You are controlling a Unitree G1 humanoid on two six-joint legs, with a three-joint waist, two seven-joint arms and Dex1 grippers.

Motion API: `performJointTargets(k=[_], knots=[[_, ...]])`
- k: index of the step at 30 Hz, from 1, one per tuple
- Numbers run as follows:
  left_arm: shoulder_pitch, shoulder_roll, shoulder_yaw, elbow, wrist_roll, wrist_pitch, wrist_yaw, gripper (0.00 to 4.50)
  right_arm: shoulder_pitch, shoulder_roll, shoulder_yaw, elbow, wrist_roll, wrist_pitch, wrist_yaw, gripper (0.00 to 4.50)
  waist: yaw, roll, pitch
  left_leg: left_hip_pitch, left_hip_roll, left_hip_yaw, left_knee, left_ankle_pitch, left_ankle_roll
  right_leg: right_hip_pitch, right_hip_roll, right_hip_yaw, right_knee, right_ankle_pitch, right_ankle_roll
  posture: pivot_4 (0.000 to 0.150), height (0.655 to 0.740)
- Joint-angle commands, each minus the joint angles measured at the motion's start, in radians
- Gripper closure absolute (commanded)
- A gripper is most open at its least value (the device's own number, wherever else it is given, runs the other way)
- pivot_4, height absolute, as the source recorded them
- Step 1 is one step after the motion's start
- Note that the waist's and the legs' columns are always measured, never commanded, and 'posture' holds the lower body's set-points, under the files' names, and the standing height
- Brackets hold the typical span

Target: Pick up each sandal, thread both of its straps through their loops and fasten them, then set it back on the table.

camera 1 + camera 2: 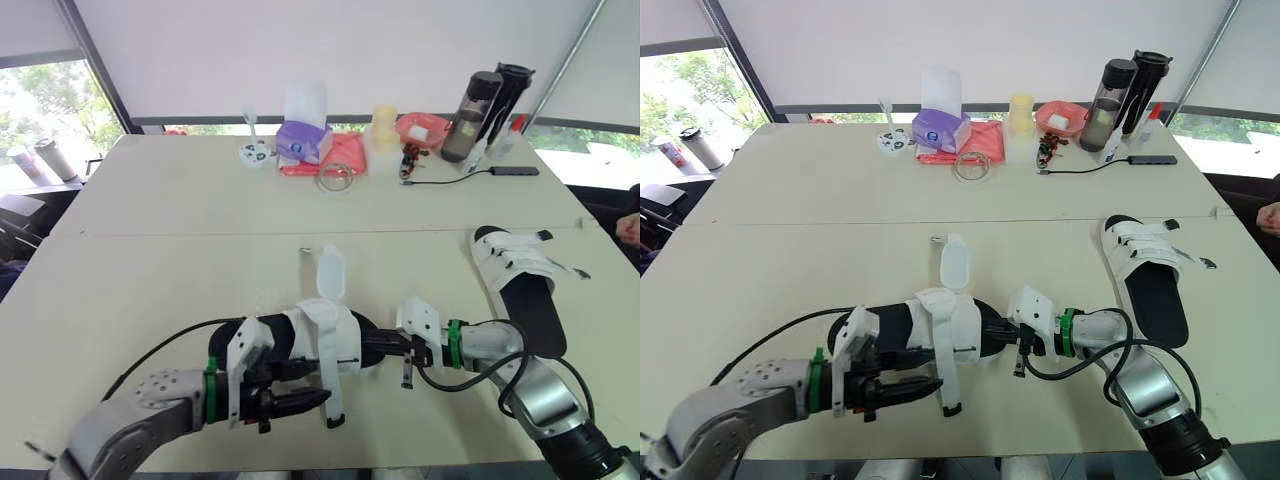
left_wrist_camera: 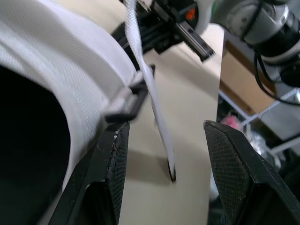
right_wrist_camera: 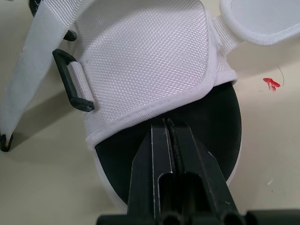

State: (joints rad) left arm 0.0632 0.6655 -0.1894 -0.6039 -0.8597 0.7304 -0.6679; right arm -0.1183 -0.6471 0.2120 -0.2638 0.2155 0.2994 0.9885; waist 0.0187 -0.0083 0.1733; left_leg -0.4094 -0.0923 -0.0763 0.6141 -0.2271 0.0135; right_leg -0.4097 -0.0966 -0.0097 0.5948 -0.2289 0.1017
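Table (image 1: 150,270): pale beige, two tops butted edge to edge, with bright windows behind the far side.
Near sandal (image 1: 310,325): black sole and white woven upper, at the table's 6 o'clock, lying crosswise between the two grippers.
Open strap (image 1: 332,272): white, flipped away from the upper toward 12 o'clock.
Hanging strap (image 1: 331,385): white, trailing toward 6 o'clock; it runs beside the black plastic loop (image 3: 70,80), and its dark-tipped end meets the tabletop.
Left gripper (image 2: 166,133): at the near sandal's 7 o'clock, fingers spread wide on either side of the hanging strap.
Right gripper (image 3: 167,123): at the near sandal's 3 o'clock, fingers pressed together, tips at the hem of the white upper over the black footbed. Whether they nip the fabric is hard to make out.
Second sandal (image 1: 520,275): same black and white make, sole down at the table's 3 o'clock, well apart from the first.
Far clutter: purple tissue box (image 1: 303,140) on a red cloth (image 1: 345,155) at 12 o'clock; dark drink bottles (image 1: 485,110), a red bowl (image 1: 420,128) and a black cable (image 1: 440,180) toward 1 o'clock.
Person's hand (image 1: 630,228): past the table's edge at 3 o'clock.
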Motion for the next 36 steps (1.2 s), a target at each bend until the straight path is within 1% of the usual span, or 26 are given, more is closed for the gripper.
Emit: performJointTargets(k=[1,3,5,6,7,11,14,19,22,23,25,28,29,31,34,36], knots=[[-0.037,-0.037,-0.017,-0.008,0.007,0.018,0.017,2.17,0.046,-0.03,0.012,0.014,-0.015,0.047,-0.001,4.5,0.001,0.0,0.0,0.0,0.0,0.0,0.0,0.0,0.0,0.0,0.0,0.0,0.0,0.0,0.0,0.15,0.74],[-0.047,-0.051,-0.017,-0.01,0.002,0.034,0.022,2.78,0.051,-0.034,0.007,0.011,-0.014,0.049,-0.005,4.5,0.004,0.0,0.0,0.0,0.0,0.0,0.0,0.0,0.0,0.0,0.0,0.0,0.0,0.0,0.0,0.15,0.74],[-0.051,-0.056,-0.015,-0.019,-0.005,0.052,0.026,3.77,0.055,-0.035,0.004,0.011,-0.015,0.049,-0.008,4.5,0.006,0.0,0.0,0.0,0.0,0.0,0.001,0.0,0.0,0.0,0.0,0.0,0.001,0.0,0.0,0.15,0.74],[-0.053,-0.059,-0.014,-0.022,-0.006,0.059,0.03,4.41,0.057,-0.035,0.004,0.012,-0.015,0.049,-0.009,4.5,0.007,0.0,0.0,0.0,0.0,0.0,0.001,0.0,0.0,0.0,0.0,0.0,0.001,0.0,0.0,0.15,0.74],[-0.054,-0.061,-0.013,-0.024,-0.007,0.064,0.032,4.47,0.058,-0.035,0.003,0.012,-0.016,0.049,-0.009,4.5,0.009,0.0,0.0,0.0,0.0,0.0,0.001,0.0,0.0,0.0,0.0,0.0,0.001,0.0,0.0,0.15,0.74],[-0.065,-0.071,-0.012,-0.024,0.002,0.076,0.04,4.47,0.06,-0.031,0.004,0.01,-0.017,0.051,-0.013,4.5,0.02,0.0,0.0,0.001,0.0,0.0,0.001,0.0,0.0,0.001,0.0,0.0,0.001,0.0,0.0,0.15,0.74],[-0.094,-0.076,0.018,-0.023,-0.015,0.092,0.06,4.47,0.06,-0.03,0.002,0.009,-0.015,0.056,-0.015,4.5,0.02,0.0,-0.001,0.001,0.0,0.0,0.001,0.0,0.0,0.001,0.0,0.0,0.001,0.0,0.0,0.15,0.74],[-0.173,-0.013,0.152,-0.022,-0.183,0.151,-0.007,4.47,0.064,-0.03,0.004,0.017,-0.017,0.056,-0.016,4.5,0.02,0.0,-0.001,0.001,0.0,0.0,0.001,0.0,0.0,0.0,0.001,-0.001,0.002,0.0,0.0,0.15,0.74],[-0.259,0.002,0.193,0.038,-0.227,0.169,-0.039,4.47,0.06,-0.025,0.014,0.025,-0.022,0.056,-0.017,4.5,0.021,0.0,-0.001,0.002,0.0,0.0,0.002,0.0,0.0,0.0,0.001,-0.001,0.002,0.0,0.0,0.15,0.74],[-0.283,-0.003,0.193,0.057,-0.222,0.167,-0.041,4.47,0.057,-0.023,0.016,0.029,-0.023,0.056,-0.017,4.5,0.021,0.0,-0.001,0.002,0.0,0.0,0.002,0.0,0.0,0.001,0.001,-0.001,0.002,0.0,0.0,0.15,0.74],[-0.326,-0.02,0.175,0.104,-0.17,0.139,-0.052,4.47,0.051,-0.018,0.023,0.039,-0.026,0.054,-0.019,4.5,0.02,-0.001,-0.001,0.002,0.0,0.0,0.003,0.0,0.0,0.002,0.001,-0.001,0.002,0.0,0.0,0.15,0.74],[-0.35,-0.043,0.15,0.153,-0.105,0.102,-0.066,4.47,0.047,-0.016,0.028,0.047,-0.027,0.052,-0.02,4.5,0.019,-0.001,-0.002,0.003,0.0,0.0,0.003,0.001,0.0,0.002,0.001,-0.001,0.002,0.0,0.0,0.15,0.74],[-0.365,-0.063,0.14,0.204,-0.072,0.075,-0.076,4.47,0.042,-0.013,0.034,0.053,-0.031,0.051,-0.023,4.5,0.019,-0.002,-0.002,0.003,0.0,0.0,0.003,0.001,0.001,0.002,0.001,-0.001,0.002,0.0,0.0,0.15,0.74],[-0.393,-0.089,0.139,0.281,-0.047,0.055,-0.107,4.47,0.036,-0.008,0.043,0.056,-0.037,0.053,-0.028,4.5,0.02,-0.003,-0.004,0.003,0.0,0.0,0.003,0.001,0.0,0.003,0.001,-0.001,0.003,0.0,0.0,0.15,0.74],[-0.437,-0.11,0.175,0.36,-0.085,0.089,-0.144,4.47,0.034,-0.01,0.048,0.058,-0.038,0.054,-0.03,4.5,0.017,-0.004,-0.004,0.004,0.0,0.0,0.004,0.001,0.0,0.003,0.001,-0.001,0.004,0.001,-0.001,0.15,0.74],[-0.465,-0.103,0.188,0.399,-0.103,0.115,-0.177,4.47,0.033,-0.013,0.048,0.062,-0.037,0.052,-0.031,4.5,0.017,-0.004,-0.004,0.004,0.0,0.0,0.004,0.001,0.0,0.003,0.002,-0.001,0.004,0.001,-0.001,0.15,0.74]])
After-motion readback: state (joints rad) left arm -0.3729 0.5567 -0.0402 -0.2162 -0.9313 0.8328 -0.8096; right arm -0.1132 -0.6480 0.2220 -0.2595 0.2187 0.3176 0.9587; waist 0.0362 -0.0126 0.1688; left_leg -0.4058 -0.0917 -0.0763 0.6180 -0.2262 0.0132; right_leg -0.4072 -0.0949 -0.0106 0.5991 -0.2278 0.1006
